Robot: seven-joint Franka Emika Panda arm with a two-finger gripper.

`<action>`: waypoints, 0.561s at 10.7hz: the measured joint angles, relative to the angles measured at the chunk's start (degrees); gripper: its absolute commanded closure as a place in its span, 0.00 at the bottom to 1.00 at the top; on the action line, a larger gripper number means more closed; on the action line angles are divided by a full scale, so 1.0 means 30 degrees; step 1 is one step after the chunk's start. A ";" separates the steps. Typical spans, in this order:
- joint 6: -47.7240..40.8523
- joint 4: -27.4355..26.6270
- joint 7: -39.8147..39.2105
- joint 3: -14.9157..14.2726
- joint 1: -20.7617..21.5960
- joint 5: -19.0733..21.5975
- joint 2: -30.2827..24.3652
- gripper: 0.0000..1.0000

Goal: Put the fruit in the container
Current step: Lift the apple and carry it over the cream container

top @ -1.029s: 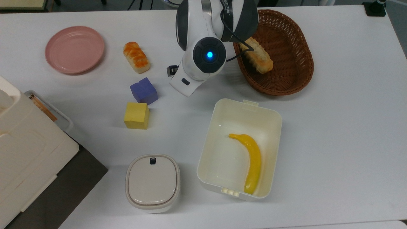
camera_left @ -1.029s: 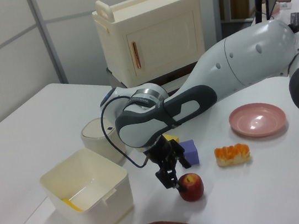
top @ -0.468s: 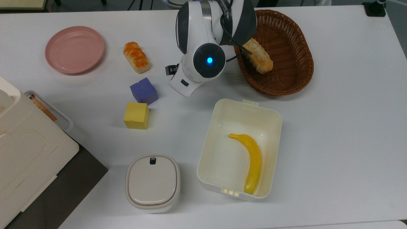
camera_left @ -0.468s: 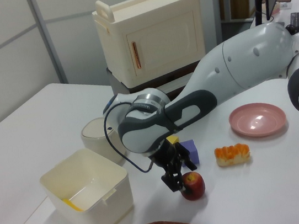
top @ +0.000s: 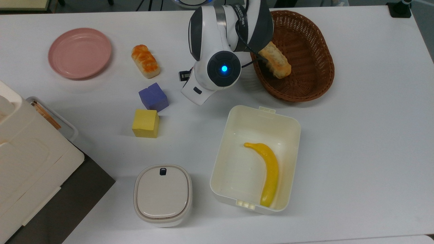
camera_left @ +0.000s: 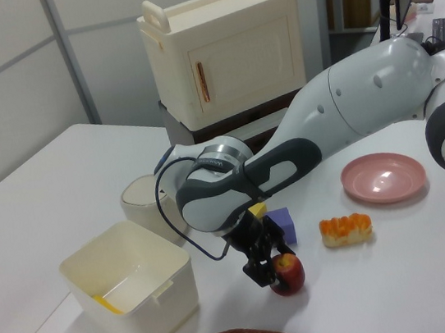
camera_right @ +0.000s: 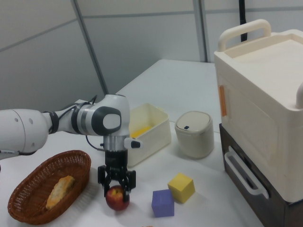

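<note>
Gripper (camera_right: 116,188) is down over the apple (camera_right: 117,197), fingers closed on its sides, gripping it. Apple sits on the white table (top: 356,135), between the wicker basket (camera_right: 28,198) and purple cube (camera_right: 163,203), just beyond the container's (top: 288,125) tabbed end. Container is smooth cream plastic with rounded corners; the banana (top: 268,169) hugs one wall, leaving bare floor beside it.
</note>
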 measured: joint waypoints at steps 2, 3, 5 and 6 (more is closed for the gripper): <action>0.0005 0.1057 0.0001 -0.0027 -0.0036 0.0001 -0.0188 0.90; 0.0008 0.2012 0.0004 -0.0034 -0.0058 0.0002 -0.0447 0.90; 0.0185 0.3144 0.0494 -0.0025 -0.0020 0.0185 -0.0910 0.90; 0.0906 0.3697 0.1232 -0.0017 0.0004 0.0703 -0.1073 0.88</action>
